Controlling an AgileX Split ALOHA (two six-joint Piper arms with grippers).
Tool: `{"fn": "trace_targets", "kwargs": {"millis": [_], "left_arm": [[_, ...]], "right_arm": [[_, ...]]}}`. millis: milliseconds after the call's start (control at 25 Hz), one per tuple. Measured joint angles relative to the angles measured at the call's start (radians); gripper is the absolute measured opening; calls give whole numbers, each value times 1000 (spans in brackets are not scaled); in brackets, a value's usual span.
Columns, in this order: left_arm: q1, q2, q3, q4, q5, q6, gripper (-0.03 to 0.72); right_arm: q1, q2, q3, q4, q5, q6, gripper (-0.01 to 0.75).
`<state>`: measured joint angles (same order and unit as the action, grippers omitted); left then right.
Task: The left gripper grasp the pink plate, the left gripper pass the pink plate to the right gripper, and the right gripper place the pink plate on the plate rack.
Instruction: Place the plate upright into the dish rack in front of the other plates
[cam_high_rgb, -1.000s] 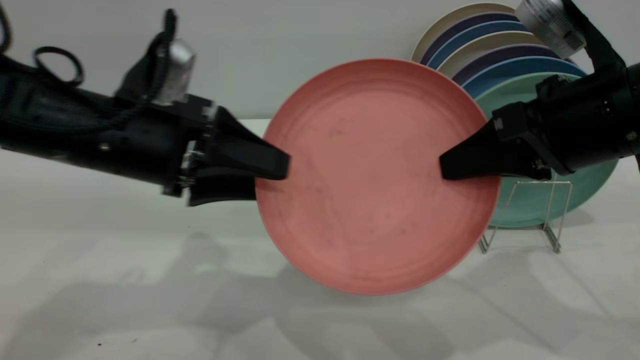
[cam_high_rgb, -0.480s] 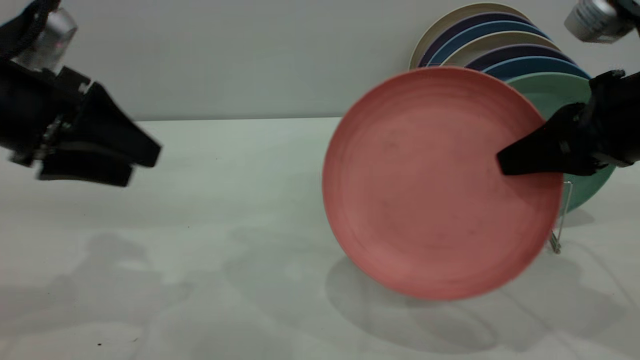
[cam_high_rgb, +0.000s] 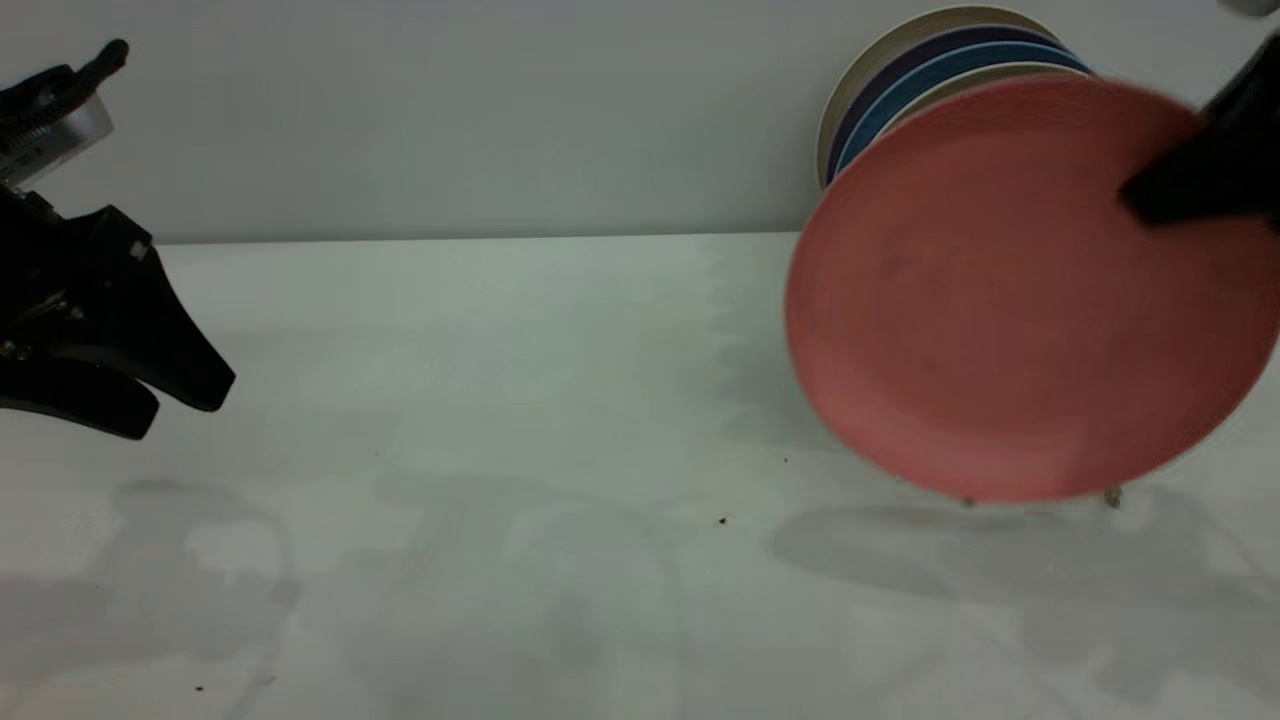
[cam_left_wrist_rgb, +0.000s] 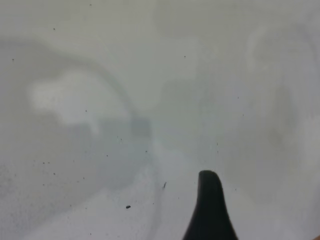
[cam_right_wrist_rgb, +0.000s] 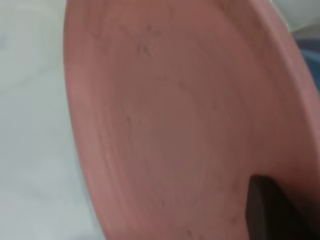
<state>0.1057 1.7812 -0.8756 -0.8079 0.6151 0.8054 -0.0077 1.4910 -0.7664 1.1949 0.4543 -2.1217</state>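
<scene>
Handover done; placing step in hand. My right gripper (cam_high_rgb: 1195, 190) fingers clamp upper right rim of round salmon-pink matte plate (cam_high_rgb: 1020, 300), held upright, off white tabletop (cam_high_rgb: 500, 400), before stacked plates (cam_high_rgb: 900, 70) in rack. My left gripper (cam_high_rgb: 175, 395) released, empty, far left. Next: lower plate into free slot; slot hidden behind plate.

Lab bench: bare white table (cam_high_rgb: 520, 400), blank wall (cam_high_rgb: 450, 110).

Pink plate (cam_high_rgb: 1000, 300): round, matte salmon, low rim, upright & tilted, face toward cam, off table, in front of rack plates. Right gripper (cam_high_rgb: 1195, 185) clamps upper right rim. Plate rack (cam_high_rgb: 1112, 496): only wire feet visible below plate.
</scene>
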Motion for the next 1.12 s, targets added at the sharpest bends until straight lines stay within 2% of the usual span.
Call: {"fn": "trace_targets", "kwargs": {"millis": [480, 800, 1120], "left_arm": [[0, 0, 0, 1, 0, -5, 584], [0, 0, 0, 1, 0, -2, 584], [0, 0, 0, 1, 0, -2, 583]], "right_arm": [[0, -46, -118, -215, -54, 12, 66], [0, -46, -211, -467, 10, 216, 66], [-1, 17, -215, -484, -38, 233, 65]]}}
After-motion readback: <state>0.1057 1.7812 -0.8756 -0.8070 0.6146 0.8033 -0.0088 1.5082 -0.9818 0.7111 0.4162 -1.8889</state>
